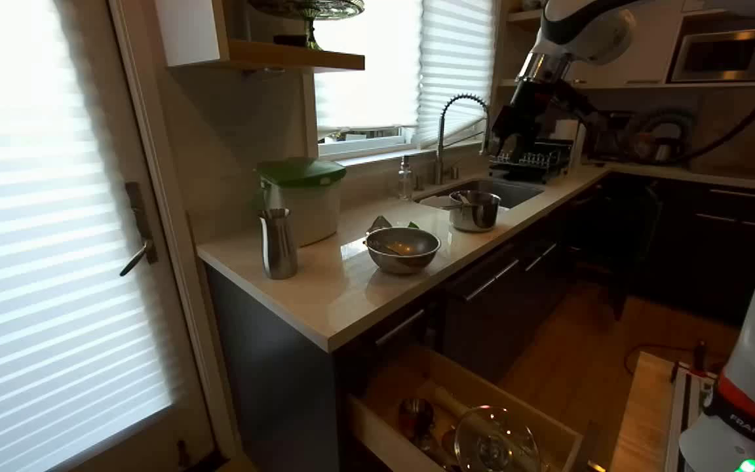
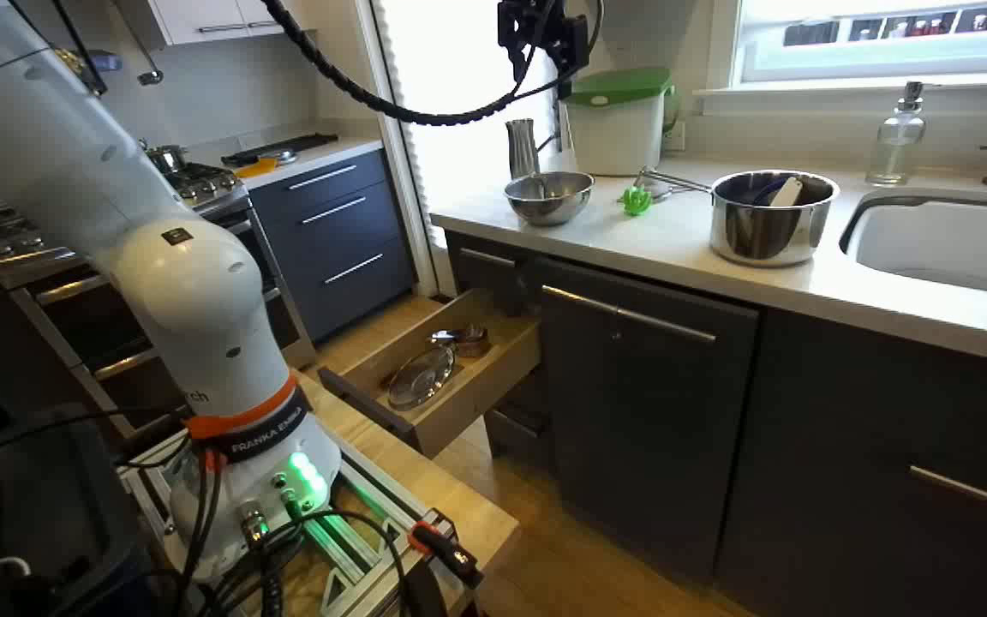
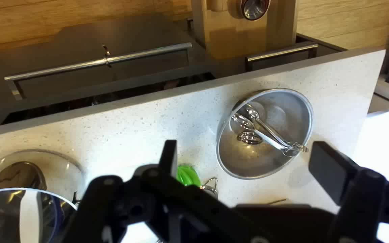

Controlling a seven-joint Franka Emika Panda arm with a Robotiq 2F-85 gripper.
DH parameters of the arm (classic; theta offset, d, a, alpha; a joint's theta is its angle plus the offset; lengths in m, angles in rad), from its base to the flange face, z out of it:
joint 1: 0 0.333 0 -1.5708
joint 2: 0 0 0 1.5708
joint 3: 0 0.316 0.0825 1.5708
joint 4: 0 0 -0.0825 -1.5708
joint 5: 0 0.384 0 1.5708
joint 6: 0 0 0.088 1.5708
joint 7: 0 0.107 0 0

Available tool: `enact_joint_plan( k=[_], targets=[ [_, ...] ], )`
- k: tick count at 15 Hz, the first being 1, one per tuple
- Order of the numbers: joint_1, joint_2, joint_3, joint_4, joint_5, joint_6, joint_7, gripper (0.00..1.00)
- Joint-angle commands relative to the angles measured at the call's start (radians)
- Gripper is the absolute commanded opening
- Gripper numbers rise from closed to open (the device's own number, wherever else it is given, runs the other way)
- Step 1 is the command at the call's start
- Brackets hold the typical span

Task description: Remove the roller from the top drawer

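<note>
The top drawer [image 1: 502,393] is pulled open below the counter. It also shows in an exterior view [image 2: 481,390] and at the top of the wrist view [image 3: 280,28]. The roller [image 1: 448,401], a pale tan elongated piece, lies in the drawer beside a metal cup and a glass lid. Part of a tan piece that looks like it shows at the top edge of the wrist view [image 3: 217,4]. I cannot make it out in the other exterior view. My gripper [image 3: 245,163] is open and empty, above the counter near the steel bowl, away from the drawer.
The steel bowl [image 3: 265,162] with spoons, a green-ended utensil [image 3: 187,174] and a steel pot [image 2: 774,223] stand on the counter. A steel pitcher [image 1: 278,246] and green-lidded bin [image 1: 302,196] stand behind. A glass lid [image 1: 495,439] and metal cup [image 1: 415,414] lie in the drawer.
</note>
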Motion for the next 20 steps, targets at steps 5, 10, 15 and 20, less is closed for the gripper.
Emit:
enact_joint_plan(
  k=[5, 10, 15, 20],
  targets=[
    [-0.033, 0.005, 0.027, 0.004, 0.011, -0.005, -0.009, 1.00],
    [0.000, -0.032, 0.156, -0.103, -0.034, -0.043, 0.085, 1.00],
    [0.009, -0.018, 0.274, -0.221, -0.070, -0.098, 0.240, 1.00],
    [0.005, -0.007, 0.278, -0.417, 0.065, 0.045, 0.342, 1.00]
  ],
)
